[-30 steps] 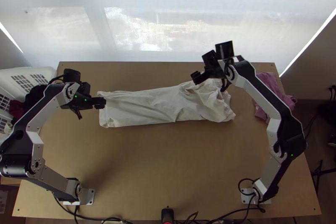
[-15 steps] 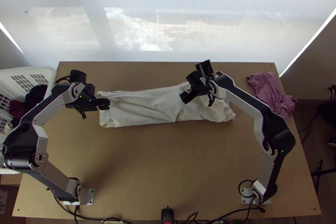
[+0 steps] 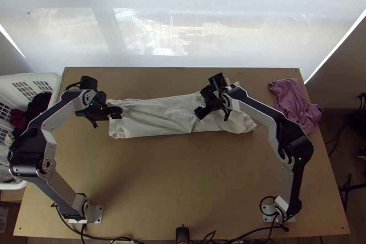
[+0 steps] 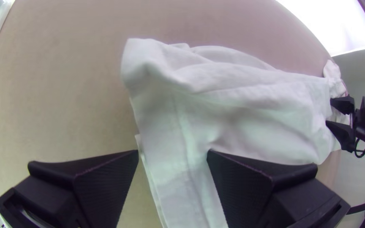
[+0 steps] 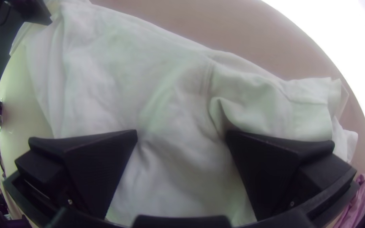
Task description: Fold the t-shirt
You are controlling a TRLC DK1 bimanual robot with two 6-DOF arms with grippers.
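Note:
The white t-shirt (image 3: 160, 116) lies across the upper table as a long folded strip, smoother at its left end and rumpled at its right. My left gripper (image 3: 120, 113) is at the strip's left end; in the left wrist view the left gripper (image 4: 173, 154) is open, its fingers apart around the end edge of the cloth (image 4: 182, 126). Over the right half of the shirt is my right gripper (image 3: 198, 109). The right wrist view shows the right gripper (image 5: 181, 134) open, with wrinkled cloth (image 5: 170, 169) between and beneath its fingers.
A pink-purple cloth (image 3: 296, 102) lies bunched at the table's right edge. The white basket (image 3: 52, 78) with dark and light clothes stands off the left edge. Bare tabletop (image 3: 183, 175) stretches between the shirt and the arms' bases. Cables run along the near edge.
My right gripper has come left and down the picture from the shirt's rumpled right end toward its middle. My left gripper has shifted slightly right. The shirt looks about the same.

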